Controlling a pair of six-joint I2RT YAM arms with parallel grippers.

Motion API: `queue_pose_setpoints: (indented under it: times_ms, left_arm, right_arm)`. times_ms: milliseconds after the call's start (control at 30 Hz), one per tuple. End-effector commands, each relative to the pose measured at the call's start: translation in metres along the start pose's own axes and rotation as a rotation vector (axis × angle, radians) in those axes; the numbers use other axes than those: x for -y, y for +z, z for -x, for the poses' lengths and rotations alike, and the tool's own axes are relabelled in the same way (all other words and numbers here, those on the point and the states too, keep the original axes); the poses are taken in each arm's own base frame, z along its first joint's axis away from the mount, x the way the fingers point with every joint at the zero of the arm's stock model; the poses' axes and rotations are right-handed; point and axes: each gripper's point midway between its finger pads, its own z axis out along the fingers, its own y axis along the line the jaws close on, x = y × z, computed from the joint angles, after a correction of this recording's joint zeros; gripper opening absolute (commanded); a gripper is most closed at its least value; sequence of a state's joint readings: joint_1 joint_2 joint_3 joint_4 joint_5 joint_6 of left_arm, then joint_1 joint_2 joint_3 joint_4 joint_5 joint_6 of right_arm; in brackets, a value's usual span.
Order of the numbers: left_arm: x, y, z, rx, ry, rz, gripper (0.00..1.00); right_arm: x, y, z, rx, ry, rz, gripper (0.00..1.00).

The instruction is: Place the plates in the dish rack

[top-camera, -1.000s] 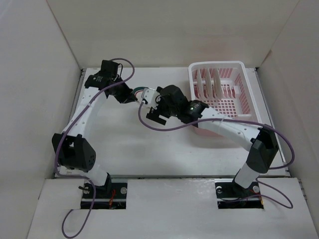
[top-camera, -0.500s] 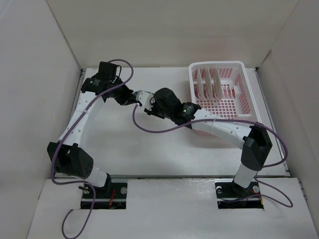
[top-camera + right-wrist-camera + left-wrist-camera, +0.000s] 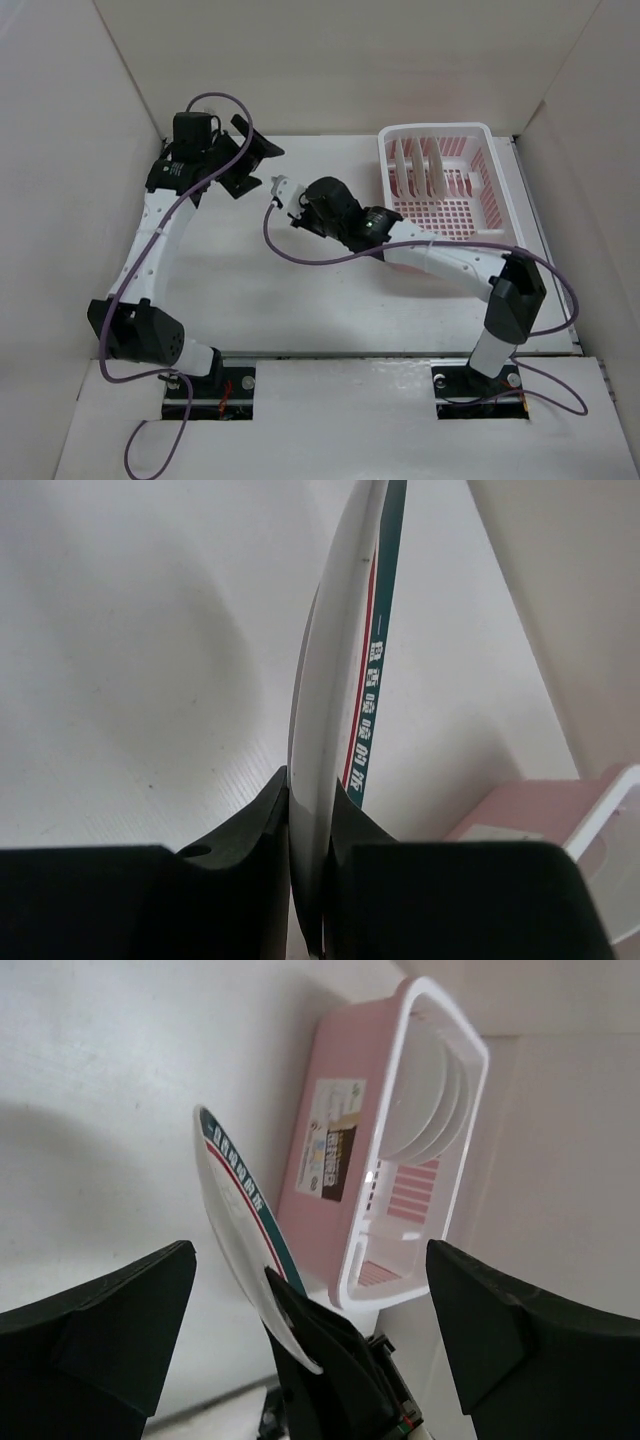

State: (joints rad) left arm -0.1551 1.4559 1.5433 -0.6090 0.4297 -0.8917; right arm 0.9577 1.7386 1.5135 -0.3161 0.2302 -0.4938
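A green-banded plate [image 3: 345, 680] stands on edge between my right gripper's [image 3: 310, 820] fingers, which are shut on its rim. From above, that plate [image 3: 284, 187] shows as a small white piece at the right gripper [image 3: 291, 196], over the table left of the dish rack [image 3: 437, 130]. My left gripper [image 3: 250, 158] is open and just left of the plate, its fingers apart from it. In the left wrist view the plate [image 3: 235, 1220] stands between the wide-spread fingers of the left gripper [image 3: 310, 1260], held from below by the right gripper's dark finger [image 3: 320, 1350]. Three plates [image 3: 420, 165] stand upright in the pink rack [image 3: 340, 1110].
White walls close in the table on the left, back and right. The rack [image 3: 560, 820] sits at the back right corner. Purple cables loop off both arms over the middle of the table [image 3: 300, 300].
My right gripper has shut on the green-banded plate. My left gripper has opened, let go of it and risen.
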Motion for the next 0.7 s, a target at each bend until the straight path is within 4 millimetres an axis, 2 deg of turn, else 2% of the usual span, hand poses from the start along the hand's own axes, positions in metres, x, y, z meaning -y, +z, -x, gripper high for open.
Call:
queue_pose_setpoints:
  times_ms: [0,33,67,100,133,167,200,233,267,300,333,367,400,433,467,567,600,633,667]
  left_arm:
    - [0.06,-0.043,0.032,0.203,0.175,-0.21,0.99]
    - [0.058,-0.042,0.04,0.246,0.194,-0.192,0.99]
    - [0.059,-0.046,0.044,0.274,0.22,-0.193,0.99]
    - [0.048,-0.039,0.044,0.277,0.229,-0.159,0.99]
    - [0.04,-0.035,0.046,0.284,0.267,-0.134,0.99]
    - [0.029,-0.031,0.049,0.301,0.279,-0.094,0.99]
    - [0.026,-0.03,0.047,0.309,0.301,-0.085,0.99]
    - [0.009,-0.023,0.043,0.298,0.312,-0.045,0.99]
    - [-0.003,-0.018,0.046,0.325,0.342,0.011,0.99]
    - [-0.009,-0.023,0.048,0.353,0.353,0.033,0.99]
    - [-0.021,-0.015,0.044,0.345,0.365,0.065,0.99]
    - [-0.023,-0.017,0.042,0.355,0.38,0.076,0.99]
    - [-0.03,-0.015,0.042,0.356,0.392,0.097,0.99]
    - [-0.032,-0.016,0.044,0.371,0.391,0.102,0.99]
    - [-0.037,-0.013,0.041,0.36,0.389,0.113,0.99]
    - [-0.041,-0.007,0.039,0.343,0.398,0.114,0.99]
    - [-0.041,-0.007,0.039,0.343,0.398,0.114,0.99]
    - [-0.04,-0.003,0.039,0.333,0.4,0.105,0.99]
    - [-0.041,0.001,0.036,0.316,0.399,0.103,0.99]
  right_arm:
    - [0.072,-0.051,0.06,0.207,0.173,-0.224,0.0]
    - [0.086,-0.064,0.066,0.24,0.241,-0.248,0.0]
    - [0.11,-0.073,0.061,0.243,0.294,-0.302,0.0]
    - [0.126,-0.084,0.062,0.267,0.345,-0.332,0.0]
    - [0.144,-0.107,0.067,0.323,0.44,-0.354,0.0]
    - [0.16,-0.12,0.065,0.352,0.495,-0.371,0.0]
    - [0.19,-0.134,0.052,0.382,0.552,-0.394,0.0]
    - [0.206,-0.157,0.049,0.435,0.624,-0.4,0.0]
    - [0.219,-0.165,0.04,0.448,0.647,-0.404,0.0]
    - [0.241,-0.174,0.018,0.438,0.661,-0.419,0.0]
    - [0.253,-0.18,0.008,0.428,0.666,-0.43,0.0]
    - [0.26,-0.187,-0.002,0.401,0.674,-0.433,0.0]
    - [0.267,-0.19,-0.015,0.378,0.684,-0.445,0.0]
    - [0.285,-0.197,-0.036,0.356,0.699,-0.469,0.0]
    - [0.29,-0.201,-0.046,0.347,0.705,-0.469,0.0]
    - [0.302,-0.191,-0.094,0.266,0.762,-0.515,0.0]
    - [0.306,-0.18,-0.111,0.233,0.78,-0.518,0.0]
    - [0.307,-0.175,-0.119,0.223,0.789,-0.502,0.0]
    - [0.316,-0.177,-0.136,0.199,0.807,-0.53,0.0]
